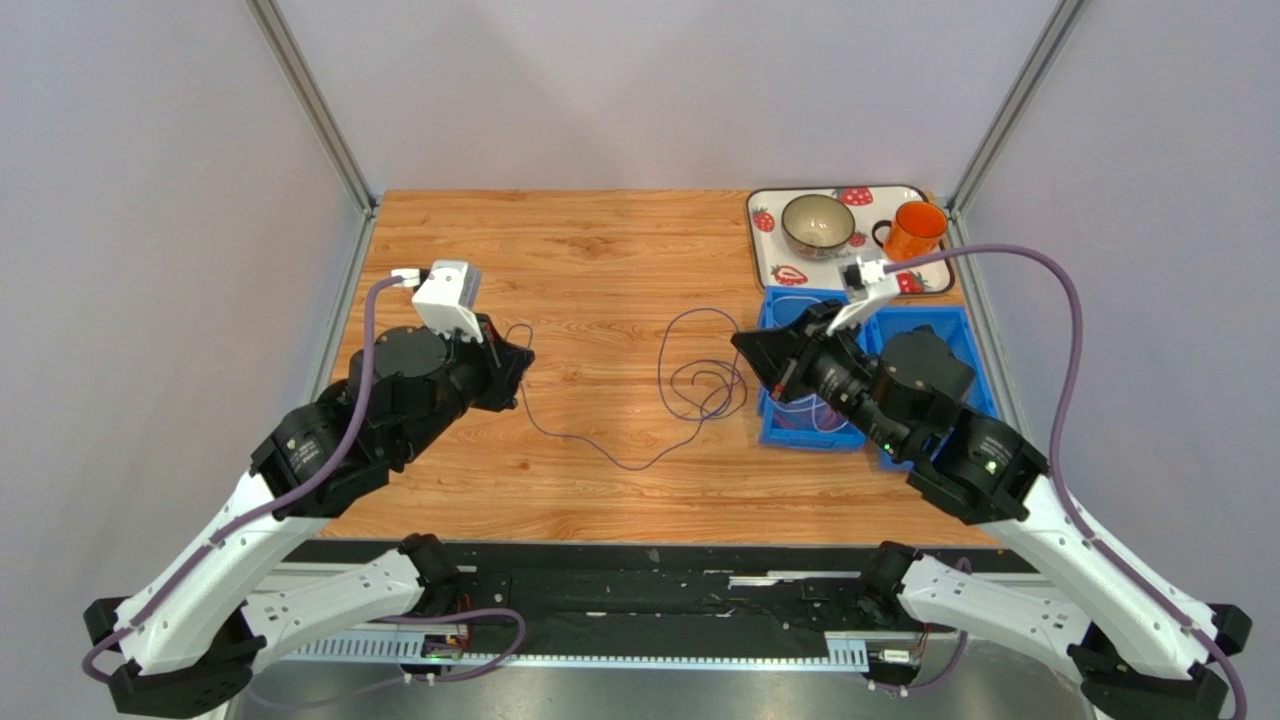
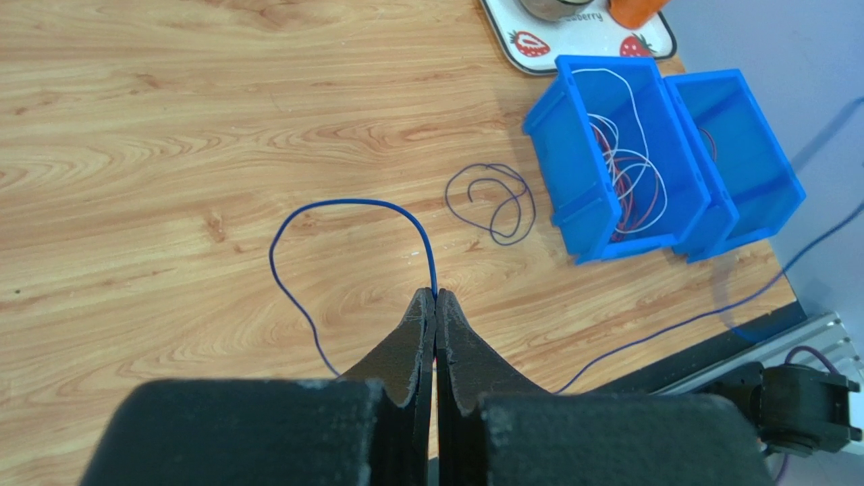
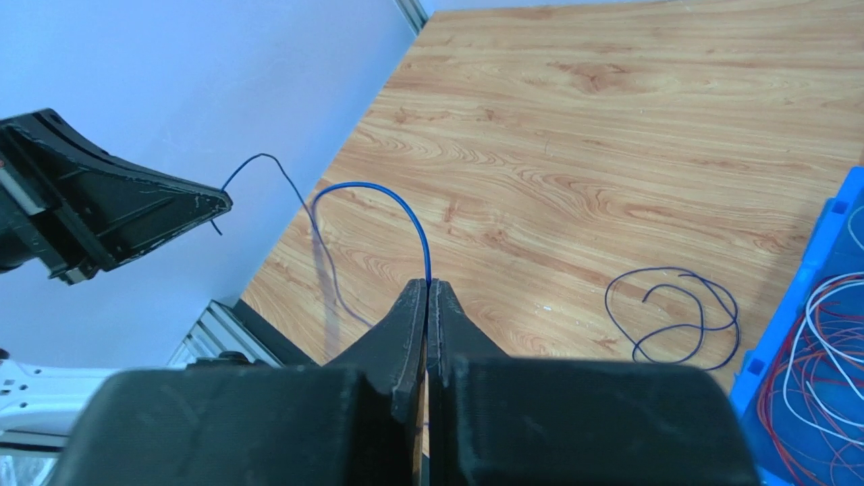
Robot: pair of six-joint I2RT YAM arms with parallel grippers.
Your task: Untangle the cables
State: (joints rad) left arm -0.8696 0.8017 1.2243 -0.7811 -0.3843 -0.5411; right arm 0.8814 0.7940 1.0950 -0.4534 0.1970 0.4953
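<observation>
One thin purple-blue cable (image 1: 703, 393) hangs in the air between my two grippers, with a small coil of another cable on the wooden table below. My left gripper (image 1: 522, 365) is shut on one stretch of it; in the left wrist view the cable (image 2: 345, 203) arcs up out of the closed tips (image 2: 436, 296). My right gripper (image 1: 745, 348) is shut on another stretch, which arcs from its tips (image 3: 427, 286) in the right wrist view. The coil (image 3: 674, 316) lies flat and loose. Other white and orange-red cables (image 2: 629, 172) lie heaped in a blue bin.
Two blue bins (image 1: 781, 428) stand side by side at the right, under my right arm. Behind them a strawberry-print tray (image 1: 769, 255) holds a bowl (image 1: 818, 222) and an orange cup (image 1: 914, 230). Metal posts stand at the back corners.
</observation>
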